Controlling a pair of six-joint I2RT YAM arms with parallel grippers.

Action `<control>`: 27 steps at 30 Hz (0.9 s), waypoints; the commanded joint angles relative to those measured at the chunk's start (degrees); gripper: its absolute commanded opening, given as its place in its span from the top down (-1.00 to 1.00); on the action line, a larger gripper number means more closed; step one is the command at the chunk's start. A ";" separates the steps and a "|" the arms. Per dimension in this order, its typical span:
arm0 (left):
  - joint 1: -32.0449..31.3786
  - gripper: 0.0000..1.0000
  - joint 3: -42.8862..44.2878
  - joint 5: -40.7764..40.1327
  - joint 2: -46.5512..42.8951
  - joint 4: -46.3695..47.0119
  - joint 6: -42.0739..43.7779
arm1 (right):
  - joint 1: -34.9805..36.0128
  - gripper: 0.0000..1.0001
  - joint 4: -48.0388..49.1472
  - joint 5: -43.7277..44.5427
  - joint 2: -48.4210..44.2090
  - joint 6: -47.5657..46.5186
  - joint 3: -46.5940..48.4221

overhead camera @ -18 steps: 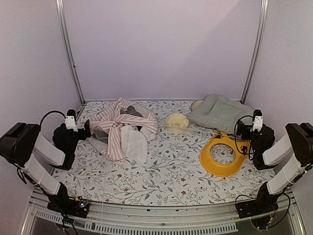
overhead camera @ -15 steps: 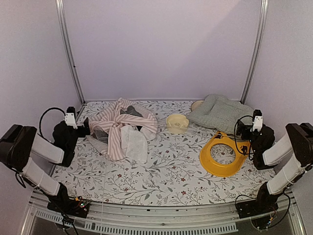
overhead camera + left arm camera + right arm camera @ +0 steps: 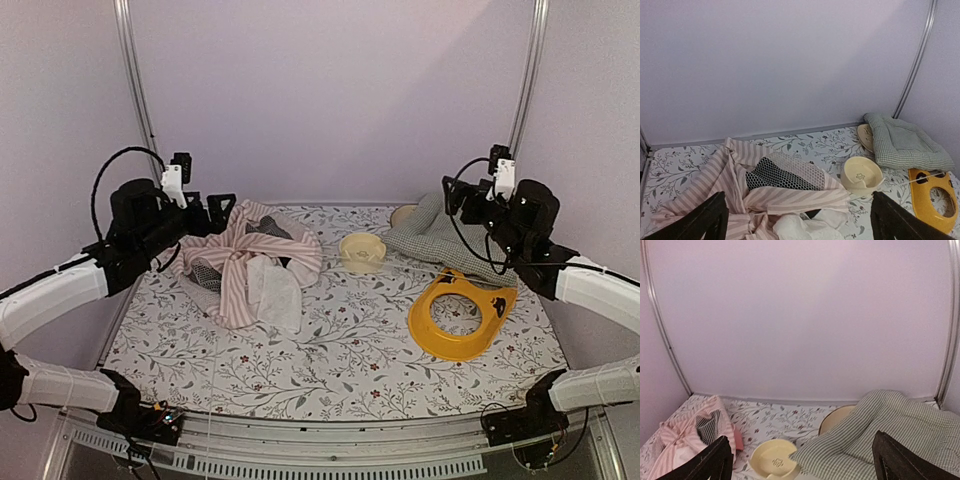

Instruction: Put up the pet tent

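While both my arms are lifted over the table [image 3: 340, 375] with its flowered cloth, my left claw [image 3: 222, 201] hangs in the air with its jaws spread wide and nothing between them. My right claw [image 3: 452, 195] is the same: wide open and empty, held high on the other side.

Seen from above, with twelve o'clock at the far wall, the pet tent [image 3: 250, 262] lies at about ten o'clock from the middle of the table. It is not standing. It is a flat, crumpled heap of pink-and-white striped fabric, with a piece of dark mesh [image 3: 772, 175] showing in the folds and a white sheer part [image 3: 275, 292] at its six o'clock side. My left claw is above the tent's ten o'clock edge and does not touch it. In the left wrist view, the heap fills the space below and between my two dark fingers [image 3: 705, 220].

A cream bowl [image 3: 362, 250] stands just beside the tent at its three o'clock. The green-and-white checked cushion [image 3: 455, 235] lies at about two o'clock from the table's middle, under my right claw, and a flat cream dish [image 3: 403, 213] shows from beneath its far edge. A yellow ring-shaped piece [image 3: 432, 338] lies at three o'clock, near the cushion's six o'clock side, well apart from the tent.
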 commanded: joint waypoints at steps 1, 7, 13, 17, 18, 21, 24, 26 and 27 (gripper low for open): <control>-1.77 -0.99 3.37 5.60 -2.53 -17.02 -5.33 | 11.30 -0.98 -19.96 6.29 2.41 4.58 1.62; -1.45 -0.99 6.61 6.09 -5.09 -28.46 -6.42 | 19.07 -0.98 -33.46 7.02 3.10 9.76 4.77; 4.07 -0.99 7.36 7.10 -4.80 -32.13 -12.66 | 18.08 -0.98 -39.56 16.09 -0.99 18.54 4.66; 5.80 -0.99 0.44 13.47 -5.16 -24.43 -15.76 | 16.74 -0.98 -35.34 7.69 -3.97 22.02 1.87; 5.82 -0.99 -0.38 15.30 -4.79 -24.00 -15.45 | 16.53 -0.98 -34.02 4.88 -4.34 21.49 1.32; 5.69 -0.99 -1.59 17.74 -3.88 -24.99 -15.82 | 16.27 -0.98 -30.53 -2.89 -5.73 24.15 -1.86; 5.64 -0.99 -3.83 16.03 -4.72 -25.51 -17.70 | 15.28 -0.98 -26.17 -12.94 -4.98 25.79 -4.32; 5.61 -0.99 -5.67 14.72 -5.51 -26.97 -18.75 | 15.50 -0.98 -24.79 -18.03 -2.96 25.98 -4.26; 5.62 -0.99 -6.97 14.43 -6.15 -27.06 -19.16 | 16.13 -0.98 -23.58 -20.38 -1.95 26.43 -4.73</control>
